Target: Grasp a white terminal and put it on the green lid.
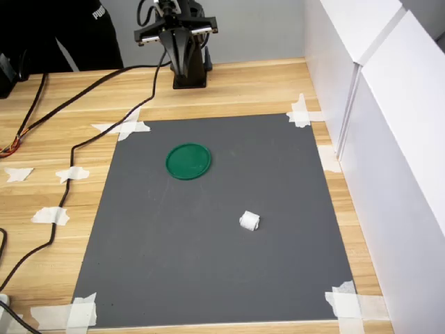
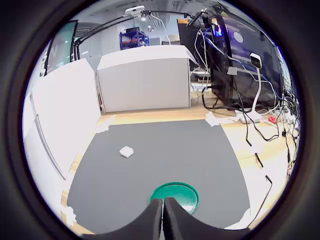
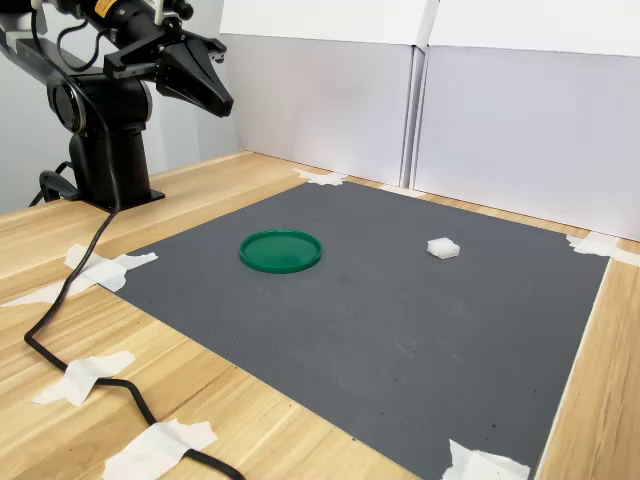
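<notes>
The green lid (image 1: 188,161) (image 3: 281,250) (image 2: 175,196) lies flat on the grey mat (image 1: 215,264), nothing on it. The white terminal (image 1: 249,222) (image 3: 443,248) (image 2: 126,151) rests on the mat apart from the lid, toward the first exterior view's lower right. My gripper (image 3: 222,103) (image 2: 163,212) hangs high in the air near the arm's base (image 1: 189,69), far from both. Its fingers are pressed together in the wrist view with nothing between them.
White foam walls (image 1: 389,139) (image 3: 420,100) border the mat. Black cables (image 1: 76,146) (image 3: 90,370) run across the wooden table (image 1: 42,188) beside tape scraps (image 1: 50,216). A person in black (image 1: 62,31) stands behind the table.
</notes>
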Motion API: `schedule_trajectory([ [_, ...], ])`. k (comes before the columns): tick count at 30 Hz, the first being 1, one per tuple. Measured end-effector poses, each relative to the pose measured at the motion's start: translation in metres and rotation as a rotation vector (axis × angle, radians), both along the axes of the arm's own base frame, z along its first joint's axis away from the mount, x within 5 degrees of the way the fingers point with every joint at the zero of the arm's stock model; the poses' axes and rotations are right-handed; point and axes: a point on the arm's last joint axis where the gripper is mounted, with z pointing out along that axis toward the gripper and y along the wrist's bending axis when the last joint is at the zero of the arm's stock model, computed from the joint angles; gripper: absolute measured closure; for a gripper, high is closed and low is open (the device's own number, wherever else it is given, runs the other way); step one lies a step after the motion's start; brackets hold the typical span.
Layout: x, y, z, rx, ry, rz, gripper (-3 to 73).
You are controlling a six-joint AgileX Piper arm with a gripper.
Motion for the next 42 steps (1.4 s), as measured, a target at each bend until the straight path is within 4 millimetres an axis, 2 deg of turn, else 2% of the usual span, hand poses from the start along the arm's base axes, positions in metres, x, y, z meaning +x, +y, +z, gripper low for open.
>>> schedule_trajectory([
  [6, 0.038, 0.0, 0.032, -0.01, 0.109, 0.014, 71.1],
  [12, 0.079, 0.002, 0.063, -0.086, 0.293, 0.117, 71.1],
  [17, 0.113, 0.004, 0.076, -0.192, 0.433, 0.251, 71.1],
  [21, 0.136, 0.004, 0.086, -0.275, 0.466, 0.35, 71.1],
  [25, 0.153, 0.006, 0.088, -0.367, 0.497, 0.472, 70.2],
  [28, 0.164, 0.006, 0.084, -0.415, 0.553, 0.566, 66.3],
  [32, 0.182, 0.008, 0.078, -0.492, 0.609, 0.657, 54.1],
  [40, 0.215, 0.038, 0.083, -0.649, 0.578, 0.775, 11.0],
  [42, 0.221, 0.047, 0.084, -0.661, 0.559, 0.794, 3.5],
])
